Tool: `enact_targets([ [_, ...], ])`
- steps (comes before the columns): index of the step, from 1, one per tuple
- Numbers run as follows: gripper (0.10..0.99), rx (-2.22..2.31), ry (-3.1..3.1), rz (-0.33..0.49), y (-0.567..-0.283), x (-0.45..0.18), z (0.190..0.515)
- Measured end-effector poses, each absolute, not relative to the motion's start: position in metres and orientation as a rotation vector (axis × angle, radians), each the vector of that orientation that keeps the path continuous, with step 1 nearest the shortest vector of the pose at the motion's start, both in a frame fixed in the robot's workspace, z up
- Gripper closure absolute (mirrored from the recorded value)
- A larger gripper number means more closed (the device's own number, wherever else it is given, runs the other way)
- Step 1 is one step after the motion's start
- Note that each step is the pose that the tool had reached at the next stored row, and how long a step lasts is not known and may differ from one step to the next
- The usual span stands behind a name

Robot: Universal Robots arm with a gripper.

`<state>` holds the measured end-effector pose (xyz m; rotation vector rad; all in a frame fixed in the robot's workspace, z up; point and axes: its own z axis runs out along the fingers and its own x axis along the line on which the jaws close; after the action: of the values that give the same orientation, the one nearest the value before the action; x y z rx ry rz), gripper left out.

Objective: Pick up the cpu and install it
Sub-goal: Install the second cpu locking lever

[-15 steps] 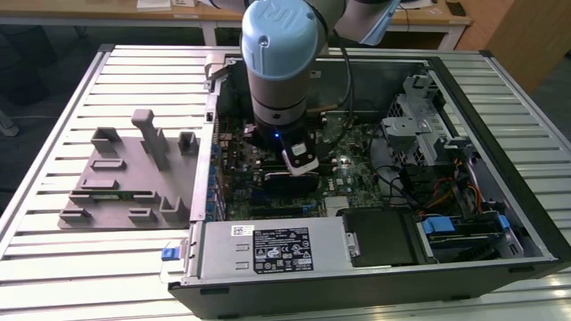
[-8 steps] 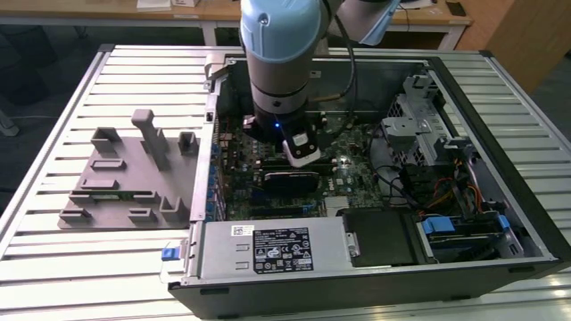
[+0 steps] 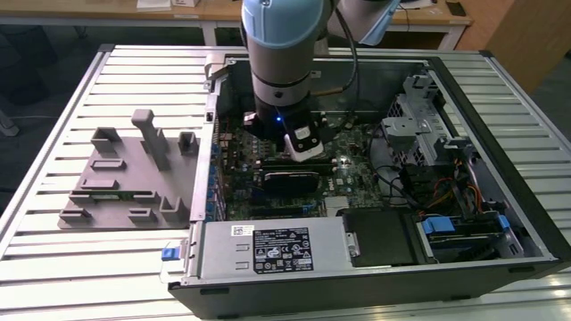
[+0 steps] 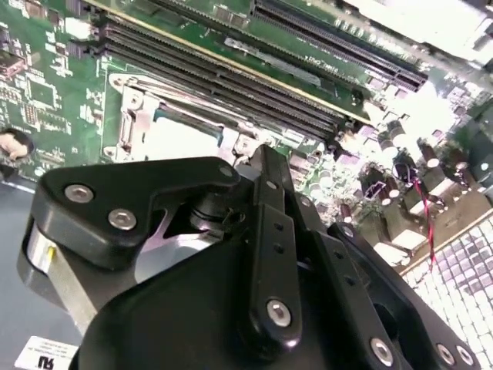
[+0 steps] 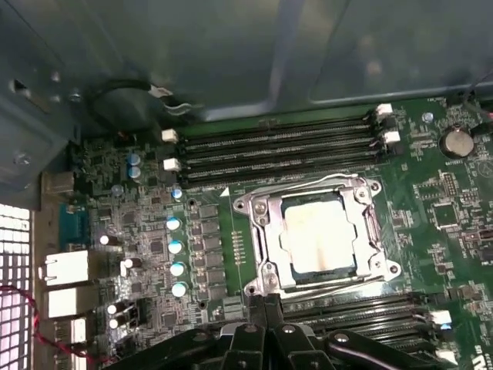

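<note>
CPU point(image 5: 317, 237) sat in socket point(image 5: 262, 210), frame centre of first wrist view; exterior view hid it behind arm point(image 3: 281, 60). Gripper point(image 5: 266, 308) closed, empty.

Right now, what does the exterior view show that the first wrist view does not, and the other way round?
Exterior view: the whole open computer case on a slatted table, a grey fixture tray beside it, and the arm reaching down inside. First wrist view: the cpu lying in its metal-framed socket, with memory slots on two sides. Both: the green motherboard and the gripper, its fingers together.
</note>
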<state>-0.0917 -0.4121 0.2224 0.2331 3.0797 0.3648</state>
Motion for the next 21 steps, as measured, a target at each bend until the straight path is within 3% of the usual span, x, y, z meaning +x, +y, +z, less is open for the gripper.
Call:
enact_targets([
  [14, 0.98, 0.233, 3.081, 0.348, -0.391, -0.058, 0.22],
  [21, 0.98, 0.234, 3.084, 0.289, -0.379, -0.054, 0.218],
])
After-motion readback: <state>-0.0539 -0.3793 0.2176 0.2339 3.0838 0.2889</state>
